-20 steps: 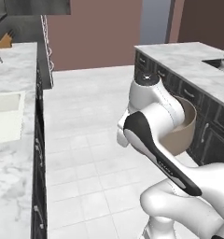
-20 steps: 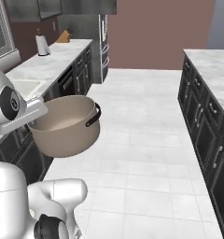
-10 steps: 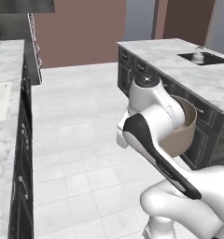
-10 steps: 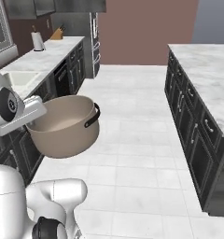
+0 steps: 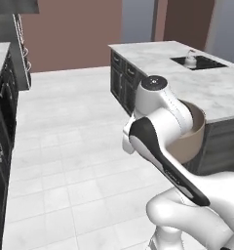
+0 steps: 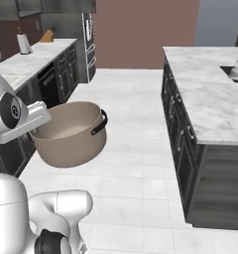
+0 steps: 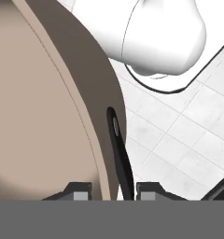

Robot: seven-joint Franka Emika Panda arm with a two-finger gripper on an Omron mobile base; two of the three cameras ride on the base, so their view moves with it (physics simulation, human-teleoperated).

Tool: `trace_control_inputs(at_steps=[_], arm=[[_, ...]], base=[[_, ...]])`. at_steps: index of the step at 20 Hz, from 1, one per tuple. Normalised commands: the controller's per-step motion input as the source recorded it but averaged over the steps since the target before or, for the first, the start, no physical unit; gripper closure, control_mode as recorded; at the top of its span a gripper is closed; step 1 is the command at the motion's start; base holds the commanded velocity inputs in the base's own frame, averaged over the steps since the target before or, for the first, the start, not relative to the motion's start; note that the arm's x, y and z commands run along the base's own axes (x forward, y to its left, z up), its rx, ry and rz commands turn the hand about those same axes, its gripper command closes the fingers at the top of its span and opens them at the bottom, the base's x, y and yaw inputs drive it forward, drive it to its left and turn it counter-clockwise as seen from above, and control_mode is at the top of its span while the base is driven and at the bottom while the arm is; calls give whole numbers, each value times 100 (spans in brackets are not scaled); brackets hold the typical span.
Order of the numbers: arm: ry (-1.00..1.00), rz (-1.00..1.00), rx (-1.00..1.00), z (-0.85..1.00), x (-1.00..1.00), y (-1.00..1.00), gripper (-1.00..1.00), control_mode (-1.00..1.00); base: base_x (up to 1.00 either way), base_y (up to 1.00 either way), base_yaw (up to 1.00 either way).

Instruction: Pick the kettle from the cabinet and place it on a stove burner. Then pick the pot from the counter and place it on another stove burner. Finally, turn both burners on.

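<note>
One pot (image 6: 69, 134) hung in the air beside the arm, above the floor, its rim wall and dark side handle (image 7: 119, 151) clamped between the fingers (image 7: 146, 191). Judging by that, the second carry was under way. Farther right, the kettle (image 6: 237, 69) already sat on the cooktop (image 5: 198, 62) of the island bench (image 6: 205, 89); next, the pot needed a free burner there.

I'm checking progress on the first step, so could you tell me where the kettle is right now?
The kettle sits on the black cooktop at the island counter's far right in both base views.
</note>
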Motion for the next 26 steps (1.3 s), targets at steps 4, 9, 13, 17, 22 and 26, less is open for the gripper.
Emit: trace_control_inputs(at_steps=[4,9,13,17,22,26], arm=[[0,0,0,0,0,0,100,100],[0,0,0,0,0,0,100,100],[0,0,0,0,0,0,100,100],[0,0,0,0,0,0,100,100],[0,0,0,0,0,0,100,100],[0,0,0,0,0,0,100,100]], base=[[22,-76,0],[24,-78,0],[26,-81,0],[29,-81,0],[31,-80,0],[34,-78,0]])
